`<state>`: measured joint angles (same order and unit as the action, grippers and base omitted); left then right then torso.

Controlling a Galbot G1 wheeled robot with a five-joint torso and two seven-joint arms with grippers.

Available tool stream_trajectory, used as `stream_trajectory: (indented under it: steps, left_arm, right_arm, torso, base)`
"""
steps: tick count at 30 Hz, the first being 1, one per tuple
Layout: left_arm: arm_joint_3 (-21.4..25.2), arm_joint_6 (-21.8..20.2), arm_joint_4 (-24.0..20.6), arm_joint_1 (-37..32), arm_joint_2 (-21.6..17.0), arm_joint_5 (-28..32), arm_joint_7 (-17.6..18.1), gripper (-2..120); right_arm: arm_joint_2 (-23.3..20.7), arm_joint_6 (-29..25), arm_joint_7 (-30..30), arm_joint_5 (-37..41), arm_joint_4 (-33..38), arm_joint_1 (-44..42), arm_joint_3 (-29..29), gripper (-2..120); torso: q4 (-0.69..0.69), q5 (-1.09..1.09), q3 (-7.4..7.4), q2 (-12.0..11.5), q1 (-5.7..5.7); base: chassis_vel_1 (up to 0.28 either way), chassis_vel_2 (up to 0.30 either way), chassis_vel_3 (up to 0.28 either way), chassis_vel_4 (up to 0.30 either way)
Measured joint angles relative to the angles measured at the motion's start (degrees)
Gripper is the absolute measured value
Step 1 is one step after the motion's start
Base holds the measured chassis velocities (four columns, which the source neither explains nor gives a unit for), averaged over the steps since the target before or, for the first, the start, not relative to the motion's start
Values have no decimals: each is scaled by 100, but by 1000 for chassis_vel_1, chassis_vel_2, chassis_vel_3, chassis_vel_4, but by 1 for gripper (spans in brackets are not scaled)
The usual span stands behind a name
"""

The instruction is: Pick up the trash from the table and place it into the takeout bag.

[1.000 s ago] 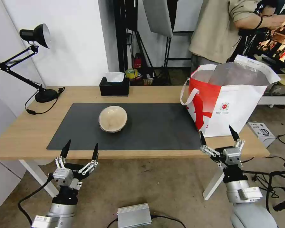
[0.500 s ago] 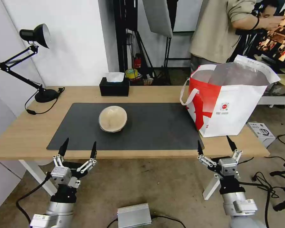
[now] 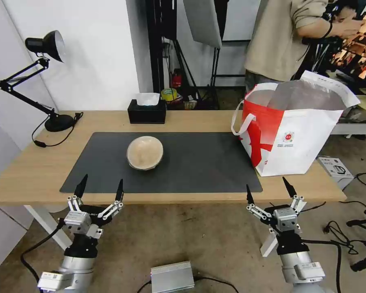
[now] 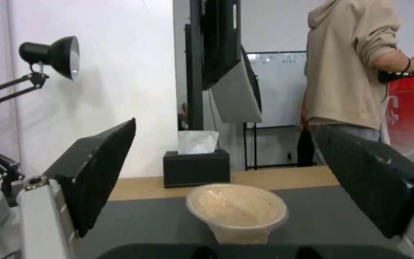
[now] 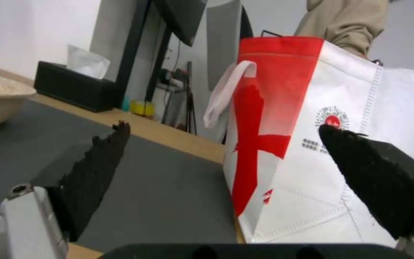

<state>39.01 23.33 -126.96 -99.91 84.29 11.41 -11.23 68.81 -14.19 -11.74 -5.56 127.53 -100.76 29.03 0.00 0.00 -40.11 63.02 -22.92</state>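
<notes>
Now we see one piece of trash, a round tan clear-lidded container [image 3: 145,152], sitting on the dark grey mat [image 3: 199,162] left of its middle, on the light-wood table [image 3: 36,171]. At the table's right end the white and red takeout bag [image 3: 290,136] stands upright with its foil-lined mouth open, partly on the mat's right edge. A black tissue box [image 3: 147,111] sits near the back edge, and a black desk lamp [image 3: 49,81] at the back left corner. Our left gripper [image 3: 99,189] hangs just off the front edge, fingers spread wide and holding nothing. Our right gripper [image 3: 268,191] hangs likewise below the bag, spread wide and holding nothing.
</notes>
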Motion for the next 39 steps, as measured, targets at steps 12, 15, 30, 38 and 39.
stream_trajectory:
  steps: [12,15,30,38,39]
  left_arm:
    - [-13,-26,-5,-11,-4,-11,-10,100]
    - [-15,-36,-8,-23,-21,-28,-13,100]
    - [7,-512,213,242,-1374,-8,375,100]
    - [-234,-704,448,542,-2169,146,477,100]
    - [-267,-725,476,598,-2259,164,478,100]
  right_arm:
    - [6,-82,45,-110,-77,24,-32,100]
    - [6,-83,45,-110,-79,24,-33,100]
    - [7,-84,46,-109,-84,28,-33,100]
    - [7,-84,43,-107,-84,29,-32,100]
    - [7,-84,43,-107,-84,28,-33,100]
  torso:
    - [0,0,0,0,0]
    - [0,0,0,0,0]
    - [0,-1,-1,0,0]
    - [0,-1,-1,0,0]
    - [0,0,-1,0,0]
  base:
    - [0,0,0,0]
    - [0,0,0,0]
    - [0,0,0,0]
    - [0,0,0,0]
    - [0,0,0,0]
